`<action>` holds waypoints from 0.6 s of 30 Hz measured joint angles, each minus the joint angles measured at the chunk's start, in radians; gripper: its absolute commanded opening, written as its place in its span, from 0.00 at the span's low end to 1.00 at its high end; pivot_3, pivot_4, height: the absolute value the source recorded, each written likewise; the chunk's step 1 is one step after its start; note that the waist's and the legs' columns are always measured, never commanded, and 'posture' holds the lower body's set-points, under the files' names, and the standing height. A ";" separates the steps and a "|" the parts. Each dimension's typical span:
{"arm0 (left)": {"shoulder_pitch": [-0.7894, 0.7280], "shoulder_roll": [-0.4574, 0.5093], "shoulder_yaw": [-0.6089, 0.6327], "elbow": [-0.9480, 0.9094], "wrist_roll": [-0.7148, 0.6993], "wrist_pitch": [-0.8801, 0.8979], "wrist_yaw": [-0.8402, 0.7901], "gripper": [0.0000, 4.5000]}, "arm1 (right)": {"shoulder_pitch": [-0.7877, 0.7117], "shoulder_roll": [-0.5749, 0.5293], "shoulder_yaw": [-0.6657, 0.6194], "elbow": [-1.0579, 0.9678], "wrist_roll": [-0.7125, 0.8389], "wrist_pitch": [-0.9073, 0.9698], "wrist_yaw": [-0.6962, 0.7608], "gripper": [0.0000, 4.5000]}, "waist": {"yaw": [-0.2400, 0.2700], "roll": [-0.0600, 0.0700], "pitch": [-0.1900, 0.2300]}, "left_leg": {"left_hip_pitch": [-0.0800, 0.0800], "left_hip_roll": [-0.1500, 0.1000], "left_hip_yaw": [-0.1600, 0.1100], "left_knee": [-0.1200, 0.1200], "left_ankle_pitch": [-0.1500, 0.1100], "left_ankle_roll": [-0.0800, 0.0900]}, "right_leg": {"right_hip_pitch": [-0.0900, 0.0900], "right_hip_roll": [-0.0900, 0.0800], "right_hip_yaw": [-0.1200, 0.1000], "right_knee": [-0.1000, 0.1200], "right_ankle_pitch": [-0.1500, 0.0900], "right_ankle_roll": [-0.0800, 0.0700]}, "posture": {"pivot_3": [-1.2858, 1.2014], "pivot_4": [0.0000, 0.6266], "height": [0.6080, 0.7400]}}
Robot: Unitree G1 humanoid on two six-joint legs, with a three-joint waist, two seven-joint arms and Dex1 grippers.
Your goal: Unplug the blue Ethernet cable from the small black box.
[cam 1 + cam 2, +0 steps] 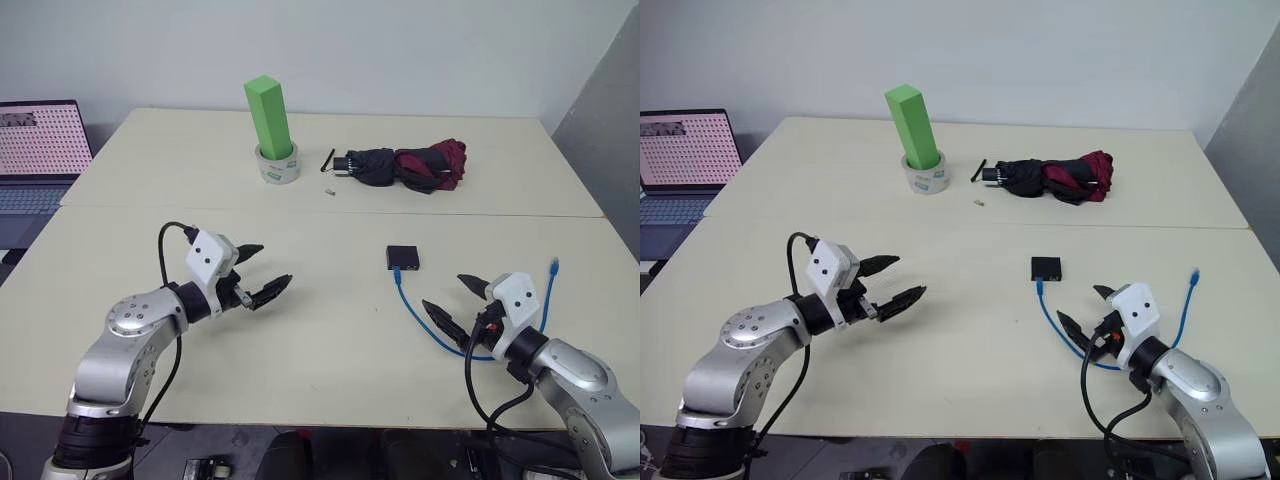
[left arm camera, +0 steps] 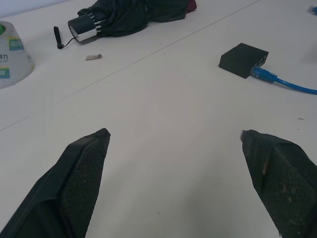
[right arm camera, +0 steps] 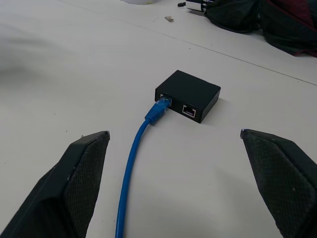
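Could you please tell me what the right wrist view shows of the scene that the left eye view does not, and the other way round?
The right wrist view alone reveals a second, empty port beside the plugged one on the small black box. The left eye view alone has the green block standing in a tape roll, a laptop, the left gripper, jaws open, and the cable's free end. Both show the box, the blue Ethernet cable plugged into it, the folded umbrella and the open right gripper.

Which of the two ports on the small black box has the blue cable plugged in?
On the small black box, the port holding the blue cable; its neighbour is empty.
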 measured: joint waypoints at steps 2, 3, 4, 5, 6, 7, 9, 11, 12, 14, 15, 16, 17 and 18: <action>0.001 0.001 0.000 -0.001 -0.005 0.002 -0.003 1.00 | 0.001 0.000 0.000 0.000 0.000 0.000 0.001 1.00 | 0.000 0.000 0.000 | 0.000 0.000 0.000 0.000 0.000 0.000 | 0.000 0.000 0.000 0.000 0.000 0.000 | 0.52 0.24 1.00; 0.004 0.002 0.000 -0.006 -0.009 0.001 -0.007 1.00 | 0.004 -0.001 0.000 0.001 0.000 0.000 0.003 1.00 | 0.000 0.000 0.000 | 0.000 0.000 0.000 0.000 0.000 0.000 | 0.000 0.000 0.000 0.000 0.000 0.000 | 0.52 0.24 1.00; 0.006 0.002 0.000 -0.011 -0.010 0.001 -0.011 1.00 | 0.005 -0.001 0.000 0.001 0.000 0.000 0.005 1.00 | 0.000 0.000 0.000 | 0.000 0.000 0.000 0.000 0.000 0.000 | 0.000 0.000 0.000 0.000 0.000 0.000 | 0.52 0.24 1.00; 0.007 0.004 -0.001 -0.019 -0.010 0.001 -0.016 1.00 | 0.005 -0.001 0.000 0.002 0.000 0.000 0.007 1.00 | 0.000 0.000 0.000 | 0.000 0.000 0.000 0.000 0.000 0.000 | 0.000 0.000 0.000 0.000 0.000 0.000 | 0.52 0.24 1.00; 0.007 0.007 -0.001 -0.024 -0.010 0.001 -0.019 1.00 | 0.005 -0.002 -0.001 0.002 0.000 0.000 0.008 1.00 | 0.000 0.000 0.000 | 0.000 0.000 0.000 0.000 0.000 0.000 | 0.001 0.000 0.000 0.000 0.000 0.000 | 0.52 0.24 1.00; 0.007 0.011 -0.001 -0.027 -0.010 0.001 -0.020 1.00 | 0.005 -0.002 -0.001 0.002 0.000 0.000 0.009 1.00 | 0.000 0.000 0.000 | 0.000 0.000 0.000 0.000 0.000 0.000 | 0.001 0.000 0.000 0.000 0.000 0.000 | 0.52 0.24 1.00; 0.007 0.012 -0.002 -0.028 -0.010 0.003 -0.020 1.00 | 0.005 -0.002 -0.003 0.002 0.000 0.000 0.012 1.00 | 0.000 0.000 0.000 | 0.000 0.000 0.000 0.000 0.000 0.000 | 0.001 0.000 0.000 0.000 0.000 0.000 | 0.52 0.24 1.00; 0.007 0.012 -0.004 -0.029 -0.010 0.009 -0.019 1.00 | 0.006 -0.002 -0.004 0.002 -0.001 0.000 0.014 1.00 | 0.000 0.000 0.000 | 0.000 0.000 0.000 0.000 0.000 0.000 | 0.001 0.000 0.000 0.000 0.000 0.000 | 0.52 0.24 1.00; 0.007 0.012 -0.005 -0.029 -0.010 0.015 -0.019 1.00 | 0.007 -0.002 -0.004 0.002 -0.002 0.000 0.014 1.00 | 0.000 0.000 0.000 | 0.000 0.000 0.000 0.000 0.000 0.000 | 0.001 0.000 0.000 0.000 0.000 0.000 | 0.52 0.24 1.00; 0.007 0.012 -0.008 -0.030 -0.010 0.021 -0.019 1.00 | 0.009 -0.002 -0.004 0.002 -0.005 0.000 0.014 1.00 | 0.000 0.000 0.000 | 0.000 0.000 -0.001 0.000 0.000 0.000 | 0.001 0.000 0.000 0.000 0.000 0.000 | 0.52 0.24 1.00; 0.007 0.012 -0.008 -0.032 -0.010 0.023 -0.019 1.00 | 0.011 -0.001 -0.003 0.002 -0.007 0.000 0.014 1.00 | 0.000 0.000 0.000 | 0.000 0.000 -0.001 0.000 0.000 0.000 | 0.001 0.000 0.000 0.000 0.000 0.000 | 0.52 0.24 1.00; 0.007 0.012 -0.009 -0.034 -0.010 0.025 -0.020 1.00 | 0.013 0.000 -0.001 0.002 -0.008 0.000 0.014 1.00 | 0.000 0.000 0.000 | 0.000 0.000 -0.001 0.000 0.000 0.000 | 0.001 0.000 0.000 0.000 0.000 0.000 | 0.52 0.24 1.00; 0.006 0.012 -0.010 -0.035 -0.010 0.027 -0.020 1.00 | 0.014 0.000 0.003 0.002 -0.009 0.000 0.014 1.00 | 0.000 0.000 0.000 | 0.000 0.000 -0.001 0.000 0.000 0.000 | 0.001 0.000 0.000 0.000 0.000 0.000 | 0.52 0.24 1.00; 0.006 0.013 -0.014 -0.040 -0.011 0.034 -0.022 1.00 | 0.014 0.002 0.012 0.002 -0.010 0.000 0.013 1.00 | 0.000 0.000 0.000 | 0.000 0.000 -0.001 0.000 0.000 0.000 | 0.001 0.000 0.000 0.000 0.000 0.000 | 0.52 0.24 1.00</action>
